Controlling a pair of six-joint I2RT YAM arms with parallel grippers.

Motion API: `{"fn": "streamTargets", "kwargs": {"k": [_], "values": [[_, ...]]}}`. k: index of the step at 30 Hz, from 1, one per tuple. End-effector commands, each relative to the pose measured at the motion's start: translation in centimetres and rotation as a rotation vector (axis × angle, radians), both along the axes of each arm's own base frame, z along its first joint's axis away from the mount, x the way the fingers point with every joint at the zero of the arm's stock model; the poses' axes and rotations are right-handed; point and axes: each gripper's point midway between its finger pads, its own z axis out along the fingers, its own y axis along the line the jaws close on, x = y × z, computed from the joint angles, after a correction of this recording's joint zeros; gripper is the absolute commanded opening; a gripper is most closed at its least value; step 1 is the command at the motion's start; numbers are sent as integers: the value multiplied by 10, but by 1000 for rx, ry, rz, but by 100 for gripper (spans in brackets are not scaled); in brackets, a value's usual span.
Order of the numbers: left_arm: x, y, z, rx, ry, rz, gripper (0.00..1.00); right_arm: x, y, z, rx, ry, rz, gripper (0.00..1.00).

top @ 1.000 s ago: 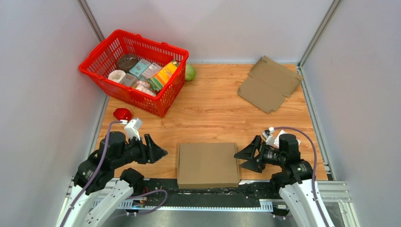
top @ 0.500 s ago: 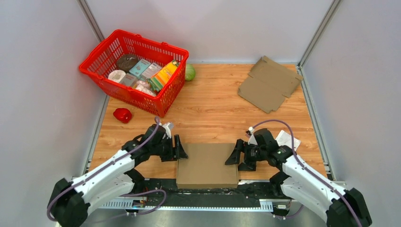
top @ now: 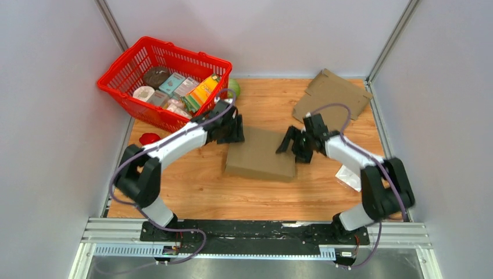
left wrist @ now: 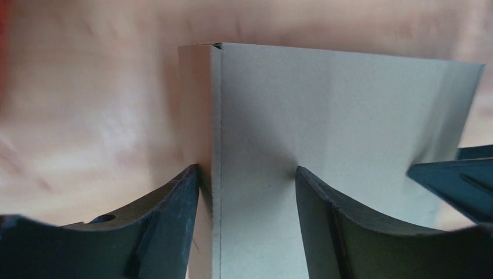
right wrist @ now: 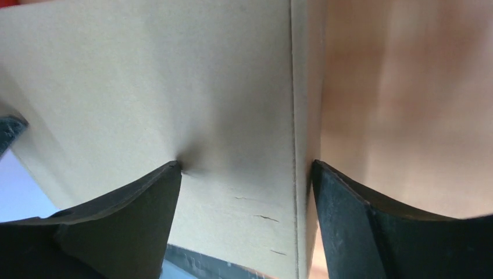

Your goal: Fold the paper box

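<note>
The closed brown paper box sits over the middle of the table, held between my two grippers. My left gripper clamps its left end. In the left wrist view the gripper has one finger on the box's side wall and the other pressing a dent into the broad face. My right gripper clamps the right end. In the right wrist view the gripper straddles the box's edge the same way, creasing the cardboard.
A red basket of groceries stands at the back left, with a green ball to the right of it and a small red object in front. A flat unfolded cardboard sheet lies back right. A white packet lies at the right.
Both arms reached out from the near edge and closed on the box's two ends. They carried it away from the front edge to the middle of the table.
</note>
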Motion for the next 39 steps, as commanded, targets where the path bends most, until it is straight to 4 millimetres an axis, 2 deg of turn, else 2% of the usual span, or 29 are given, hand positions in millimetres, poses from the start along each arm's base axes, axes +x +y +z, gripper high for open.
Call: {"fn": "streamTargets", "kwargs": {"k": [1, 2, 3, 4, 6, 8, 10, 12, 13, 15, 17, 18, 19, 20, 21, 22, 23, 24, 25, 26, 27, 28, 29, 31, 32, 33, 35, 38, 39], "values": [[55, -31, 17, 55, -57, -85, 70, 126, 29, 46, 12, -279, 125, 89], [77, -24, 37, 94, -117, -45, 73, 126, 19, 39, -68, -223, 138, 92], [86, -11, 39, 171, -148, -35, 74, 152, 17, 67, -129, -310, 156, 94], [87, -5, 49, 195, -173, -37, 79, 152, 12, 65, -176, -285, 159, 96], [93, 10, 71, 264, -233, -48, 80, 140, -1, 70, -274, -273, 157, 99], [84, 28, 96, 337, -254, -74, 80, 123, -10, 84, -353, -324, 181, 100], [70, 40, 118, 349, -263, -91, 80, 95, -17, 67, -477, -334, 221, 100], [61, 48, 151, 330, -326, -87, 80, 76, -9, 82, -492, -422, 247, 100], [57, 49, 156, 321, -336, -97, 80, 66, -12, 70, -489, -416, 243, 100], [40, 58, 169, 330, -316, -123, 81, 58, -16, 74, -468, -425, 220, 100], [28, 59, 178, 290, -326, -127, 77, 49, -7, 70, -429, -450, 275, 100], [14, 62, 195, 235, -376, -130, 74, 39, 12, 75, -383, -503, 367, 100], [12, 56, 207, 169, -435, -135, 73, 42, 26, 82, -380, -592, 409, 100], [-1, 53, 189, 131, -403, -170, 72, 27, 43, 72, -443, -672, 541, 100], [-13, 59, 208, 79, -473, -156, 71, 34, 44, 75, -526, -748, 541, 100], [-21, 64, 207, 68, -476, -145, 71, 40, 58, 80, -547, -835, 553, 100], [-30, 70, 193, 74, -454, -139, 71, 36, 70, 77, -577, -888, 617, 100], [-45, 79, 204, 44, -497, -133, 71, 45, 75, 81, -615, -930, 642, 100], [-53, 84, 189, 54, -476, -141, 71, 50, 83, 63, -641, -899, 692, 100], [-63, 86, 188, 39, -484, -156, 71, 57, 95, 71, -643, -926, 714, 100], [-78, 95, 192, 23, -507, -160, 71, 61, 99, 64, -695, -941, 773, 100], [-87, 100, 179, 33, -486, -170, 71, 68, 107, 64, -711, -976, 774, 100], [-94, 105, 175, 34, -481, -170, 71, 73, 112, 45, -744, -951, 806, 100], [-115, 120, 161, 42, -458, -159, 71, 90, 119, 46, -799, -965, 791, 100], [-122, 124, 156, 40, -450, -150, 71, 97, 119, 26, -838, -929, 813, 100], [-133, 132, 153, 34, -451, -141, 71, 107, 121, 28, -869, -935, 787, 100], [-144, 139, 142, 29, -431, -126, 71, 123, 116, 10, -917, -897, 777, 100], [-159, 152, 135, 29, -439, -107, 71, 138, 116, 6, -936, -892, 775, 100], [-163, 156, 134, 30, -443, -102, 71, 143, 121, -5, -930, -894, 788, 100]]}}
